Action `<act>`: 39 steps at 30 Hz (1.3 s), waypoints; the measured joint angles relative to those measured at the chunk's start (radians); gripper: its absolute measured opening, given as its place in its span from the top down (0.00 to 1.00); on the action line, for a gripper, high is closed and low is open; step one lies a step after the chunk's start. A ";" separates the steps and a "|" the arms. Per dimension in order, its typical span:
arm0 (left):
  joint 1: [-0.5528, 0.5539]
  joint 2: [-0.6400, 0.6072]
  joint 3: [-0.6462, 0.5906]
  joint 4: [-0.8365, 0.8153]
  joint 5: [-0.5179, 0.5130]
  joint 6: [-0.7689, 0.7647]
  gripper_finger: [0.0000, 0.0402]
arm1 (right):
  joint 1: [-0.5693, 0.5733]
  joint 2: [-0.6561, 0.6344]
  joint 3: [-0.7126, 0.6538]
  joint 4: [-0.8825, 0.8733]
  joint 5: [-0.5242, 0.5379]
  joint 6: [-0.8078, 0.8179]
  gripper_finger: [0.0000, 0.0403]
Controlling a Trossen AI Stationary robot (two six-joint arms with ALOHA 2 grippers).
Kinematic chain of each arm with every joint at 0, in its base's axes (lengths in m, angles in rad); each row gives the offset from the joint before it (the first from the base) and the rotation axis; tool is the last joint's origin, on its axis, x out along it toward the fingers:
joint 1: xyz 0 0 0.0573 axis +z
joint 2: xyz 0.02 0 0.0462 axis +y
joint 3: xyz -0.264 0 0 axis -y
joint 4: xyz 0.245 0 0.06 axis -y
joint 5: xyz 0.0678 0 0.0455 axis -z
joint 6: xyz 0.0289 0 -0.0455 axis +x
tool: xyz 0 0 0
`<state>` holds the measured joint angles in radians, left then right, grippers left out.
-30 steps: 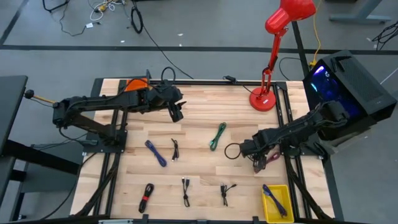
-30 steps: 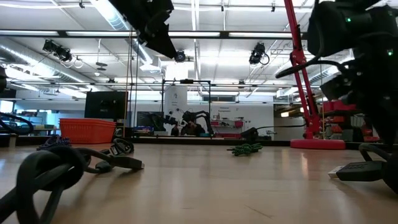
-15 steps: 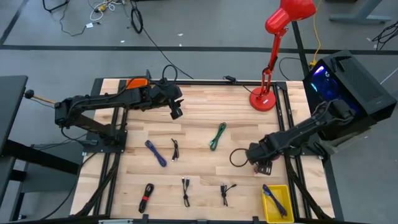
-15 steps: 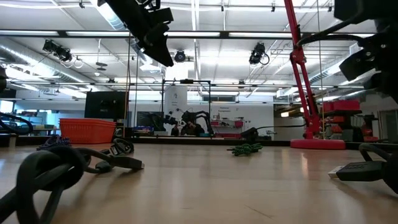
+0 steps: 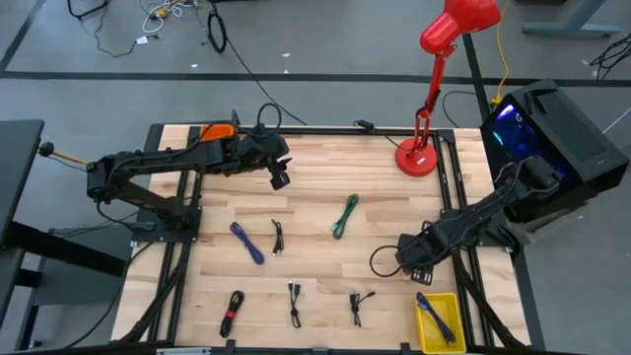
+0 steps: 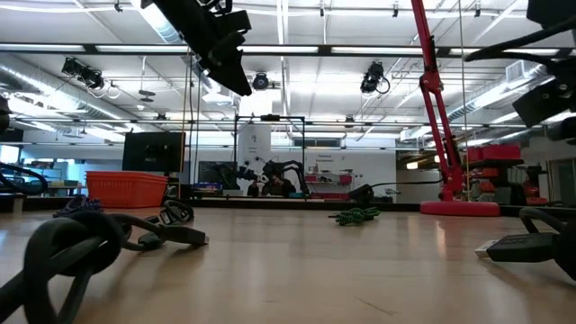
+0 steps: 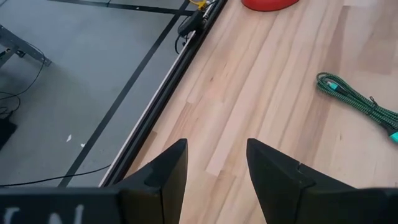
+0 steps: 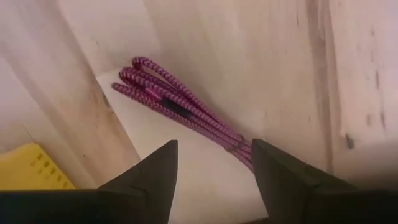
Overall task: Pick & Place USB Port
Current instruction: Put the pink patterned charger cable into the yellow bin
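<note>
A magenta braided USB cable (image 8: 177, 106), bundled in loops, lies below my right gripper (image 8: 211, 186), which is part open. In the high view this gripper (image 5: 415, 263) hovers near the table's right side, just on the far side of the yellow bin (image 5: 439, 320), whose corner (image 8: 25, 168) shows below it. My left gripper (image 5: 280, 178) waits open, raised above the far-left part of the table (image 7: 214, 180). A blue cable (image 5: 435, 313) lies in the bin. My right gripper is above one end of the bundle (image 8: 239, 146), which shows between the fingers beside one fingertip (image 8: 267, 168). The fingers come from above, pointing down. The bundle lies on the table, and its looped end (image 8: 134, 68) sticks out free.
Loose cables lie on the wooden table: green (image 5: 344, 215), blue (image 5: 246, 242), black (image 5: 277, 237), red-black (image 5: 232, 313), and two black ones (image 5: 294, 301) (image 5: 357, 306) near the front edge. A red lamp base (image 5: 417, 158) stands far right. A computer case (image 5: 552, 133) sits beyond the right edge.
My right gripper has moved empty toward the table's near edge and a little right, closing on the yellow bin. In the low view the right arm has drawn partly out of the picture to the right. The cables on the table have stayed put.
</note>
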<state>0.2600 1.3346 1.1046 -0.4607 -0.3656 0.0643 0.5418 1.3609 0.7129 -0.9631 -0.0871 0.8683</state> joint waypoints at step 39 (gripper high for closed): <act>0.000 -0.001 0.001 0.043 0.000 0.004 0.57 | -0.132 -0.006 0.157 -0.259 0.064 -0.212 0.99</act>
<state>0.2598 1.3338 1.1057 -0.4175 -0.3653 0.0681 0.4095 1.3553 0.8701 -1.2221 -0.0227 0.6559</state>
